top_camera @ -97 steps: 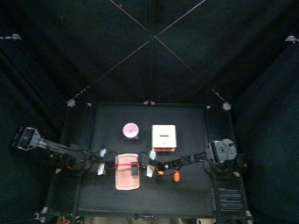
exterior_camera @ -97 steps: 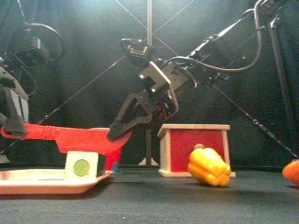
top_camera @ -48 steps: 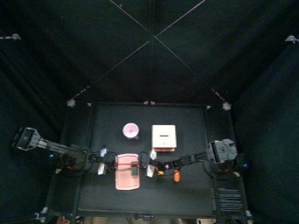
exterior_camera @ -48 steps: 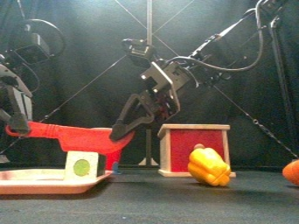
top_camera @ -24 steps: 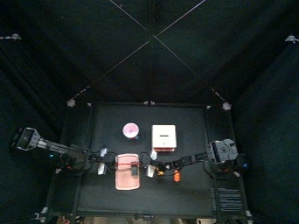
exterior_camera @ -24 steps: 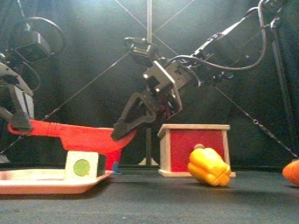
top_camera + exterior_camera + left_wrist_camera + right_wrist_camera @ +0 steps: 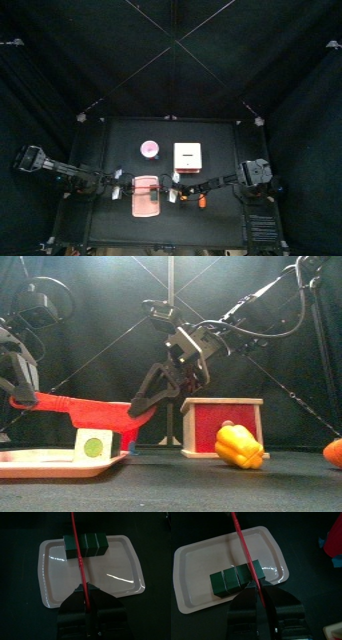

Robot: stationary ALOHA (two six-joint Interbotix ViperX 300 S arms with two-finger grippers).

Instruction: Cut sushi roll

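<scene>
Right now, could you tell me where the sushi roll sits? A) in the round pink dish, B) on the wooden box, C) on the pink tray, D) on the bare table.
C: in the left wrist view the dark green sushi roll lies near one end of the pink tray, under the red blade.

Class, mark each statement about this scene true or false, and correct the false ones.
1. The sushi roll lies on the pale tray. True.
2. The yellow pepper sits on the tray. False: it lies on the table beside the red box.
3. The right tool grips the red knife. True.
4. The left tool is open and empty. False: it is shut on the red knife too.
</scene>
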